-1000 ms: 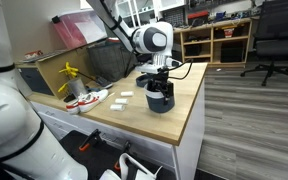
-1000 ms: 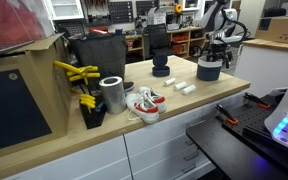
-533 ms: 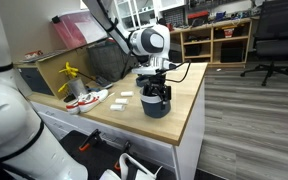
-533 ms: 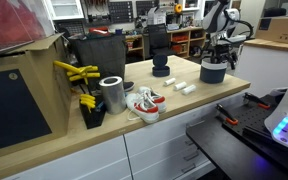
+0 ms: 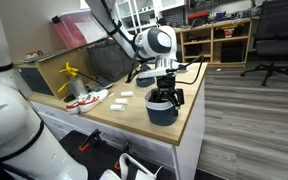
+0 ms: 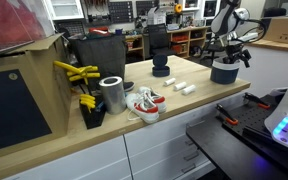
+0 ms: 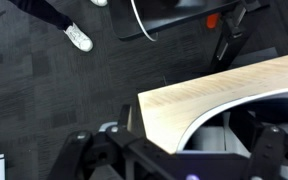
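Tool: the black Robotiq gripper is hanging with its jaws spread wide, reaching down at the bowl. I cannot tell whether they are pressing on it.
Thing: the dark grey round bowl is sitting on the light wooden countertop, close to its outer edge and near a corner. The wrist view is showing its pale curved rim just inside that corner.
Care: the bowl is lying near the drop, so any move is probably calling for slow, level travel, with the bowl staying flat on the wood and inside the edge.
Surface: the countertop is also carrying small white blocks mid-top. Farther along the white and red sneakers and a shiny metal can are standing well apart from the bowl.
Room: a workshop is showing behind, with wooden shelving, a black office chair and a grey plank floor.
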You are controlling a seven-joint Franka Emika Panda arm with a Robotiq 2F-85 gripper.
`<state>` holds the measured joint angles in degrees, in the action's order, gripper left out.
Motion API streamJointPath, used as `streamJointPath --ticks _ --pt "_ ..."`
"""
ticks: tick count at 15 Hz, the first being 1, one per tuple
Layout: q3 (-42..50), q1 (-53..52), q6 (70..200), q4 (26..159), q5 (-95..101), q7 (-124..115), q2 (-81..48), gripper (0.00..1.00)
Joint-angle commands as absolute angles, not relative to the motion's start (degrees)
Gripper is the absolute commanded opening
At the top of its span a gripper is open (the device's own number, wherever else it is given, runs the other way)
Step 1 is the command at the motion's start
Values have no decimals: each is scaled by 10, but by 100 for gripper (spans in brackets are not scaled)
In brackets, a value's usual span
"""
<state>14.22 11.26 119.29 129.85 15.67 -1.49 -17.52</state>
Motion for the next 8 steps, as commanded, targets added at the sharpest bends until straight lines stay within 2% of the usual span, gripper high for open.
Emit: streamJointPath --ticks 1,8 --pt "153 117 1190 1321 187 -20 -146 100" --pt "143 123 1213 1344 158 -1 -100 100"
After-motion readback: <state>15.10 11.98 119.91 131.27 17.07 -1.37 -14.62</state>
